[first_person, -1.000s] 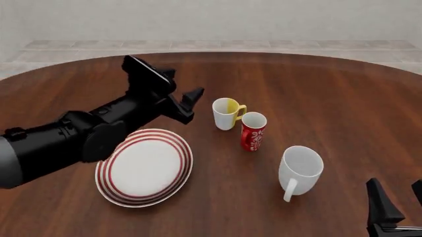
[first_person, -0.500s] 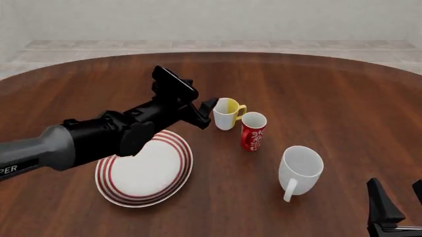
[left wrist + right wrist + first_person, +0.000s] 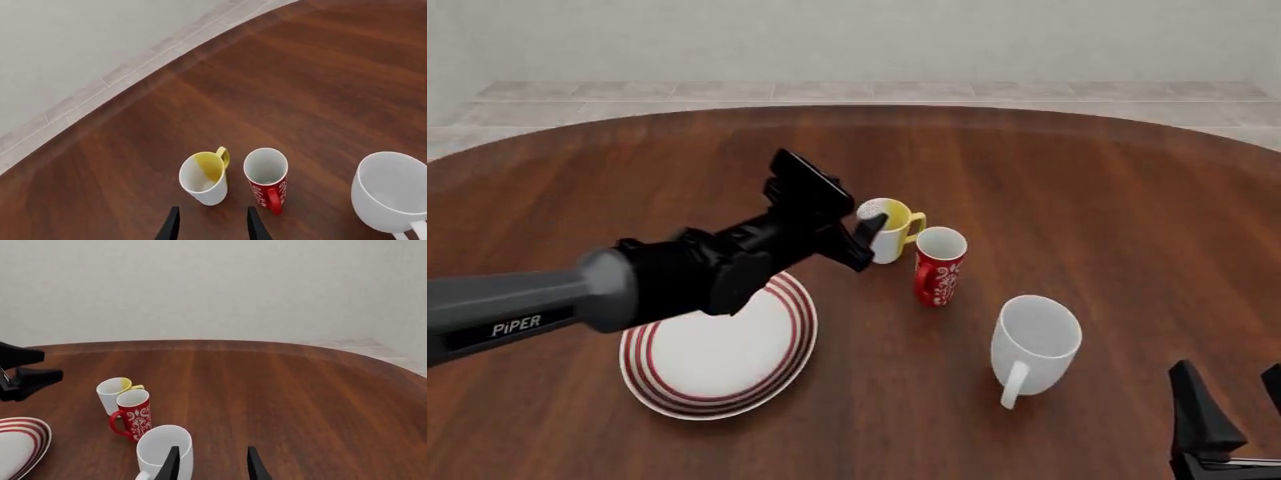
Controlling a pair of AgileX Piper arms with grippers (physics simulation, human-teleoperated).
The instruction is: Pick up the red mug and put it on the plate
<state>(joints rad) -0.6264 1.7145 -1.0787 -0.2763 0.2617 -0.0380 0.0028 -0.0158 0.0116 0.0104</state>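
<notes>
Where the left gripper [image 3: 861,232] hung over the table's left half a second ago, short of the mugs, it has since swung forward and rightward, so that in the front view its tips now overlap the near left side of the yellow mug [image 3: 888,230]. Its fingers [image 3: 171,226] are spread apart with nothing between them, and in the left wrist view they point at the yellow mug [image 3: 204,178]. Whether they touch the yellow mug cannot be told.

The red mug [image 3: 940,265] has not moved: it stands upright near the middle of the table [image 3: 1121,200], just right of and nearer than the yellow mug, the two almost touching. Its handle faces the arms' side. The plate [image 3: 681,385] lies flat toward the near left edge, well apart from the red mug, with the left arm [image 3: 627,285] now crossing above its far rim rather than its left part. The white mug [image 3: 1034,345] sits nearer the front edge, right of the red mug, upright with its handle nearest, unchanged.

The right gripper [image 3: 1228,425] stays low at the near right corner, fingers [image 3: 172,462] parted and empty, in the same place as before.
</notes>
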